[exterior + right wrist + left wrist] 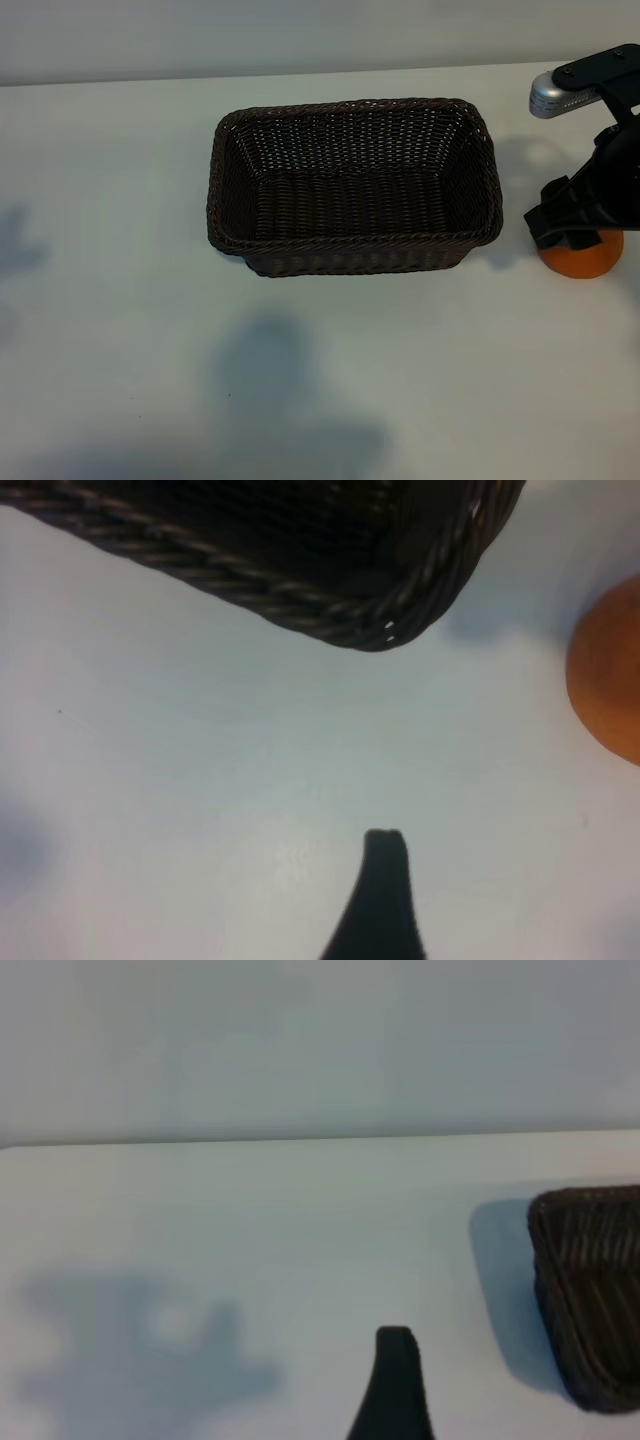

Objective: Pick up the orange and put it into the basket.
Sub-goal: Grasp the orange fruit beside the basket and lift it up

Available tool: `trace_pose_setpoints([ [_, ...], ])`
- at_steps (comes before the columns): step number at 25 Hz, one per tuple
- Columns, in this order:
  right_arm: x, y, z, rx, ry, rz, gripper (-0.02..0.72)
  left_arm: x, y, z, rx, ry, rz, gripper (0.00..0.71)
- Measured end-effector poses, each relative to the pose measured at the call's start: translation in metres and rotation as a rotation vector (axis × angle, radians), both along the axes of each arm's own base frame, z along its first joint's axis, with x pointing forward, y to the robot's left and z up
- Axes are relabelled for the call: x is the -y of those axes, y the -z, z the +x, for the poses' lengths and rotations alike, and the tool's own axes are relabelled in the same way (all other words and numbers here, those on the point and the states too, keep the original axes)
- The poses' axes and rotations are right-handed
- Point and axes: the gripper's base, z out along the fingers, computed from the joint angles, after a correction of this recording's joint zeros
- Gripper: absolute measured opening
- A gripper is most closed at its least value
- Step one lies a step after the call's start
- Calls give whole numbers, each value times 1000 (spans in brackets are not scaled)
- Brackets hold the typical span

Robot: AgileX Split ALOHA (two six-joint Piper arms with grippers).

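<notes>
Right gripper (578, 222) hangs at the right edge of the exterior view, in front of the orange (583, 258), hiding the fruit's top; only the lower rim of the orange shows under the black gripper body. Jaws spread wide, nothing clamped between them. Whether a finger touches the fruit cannot be told from here.

The right wrist view adds what the exterior hides: one dark fingertip (385, 852) over bare table, apart from the orange (610, 680), which sits at the frame edge off to one side, not between the jaws. The same view shows a rounded corner of the basket (380, 620) near the orange, with a strip of table between them.

The left gripper is out of the exterior view; only the left wrist view shows one of its fingertips (396, 1345), over bare table with nothing held, jaws released, and a basket (590, 1290) end at the frame edge.

The basket (352, 185) is dark brown wicker, rectangular, upright, at table centre, nothing inside. The orange lies on the table just beside the basket's right end, outside it.

The table (150, 330) is plain white and matte, with soft arm shadows in front and at left. A pale wall (250, 35) stands behind it.
</notes>
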Motion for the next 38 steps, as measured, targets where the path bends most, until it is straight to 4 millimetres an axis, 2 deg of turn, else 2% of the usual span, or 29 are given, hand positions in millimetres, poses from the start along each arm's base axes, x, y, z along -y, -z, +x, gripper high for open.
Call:
trace_pose_setpoints([
  [4,0,0,0,1,0,1,593,5,32,-31,10,-2,11,596],
  [8,0,0,0,1,0,1,593,8,67,-48,10,3,11,596],
  [13,0,0,0,1,0,1,593,14,111,-66,-42,96,-7,596],
  [18,0,0,0,1,1,2,593,12,137,-92,15,82,47,596],
  [21,0,0,0,1,1,2,593,9,152,-92,-13,58,73,596],
  [23,0,0,0,1,1,2,593,8,159,-89,-39,52,63,596],
  [29,0,0,0,1,1,2,593,8,162,-89,-56,51,58,596],
  [33,0,0,0,2,1,2,593,9,169,-94,-151,63,55,596],
  [38,0,0,1,8,3,2,593,9,171,-93,-149,67,49,596],
])
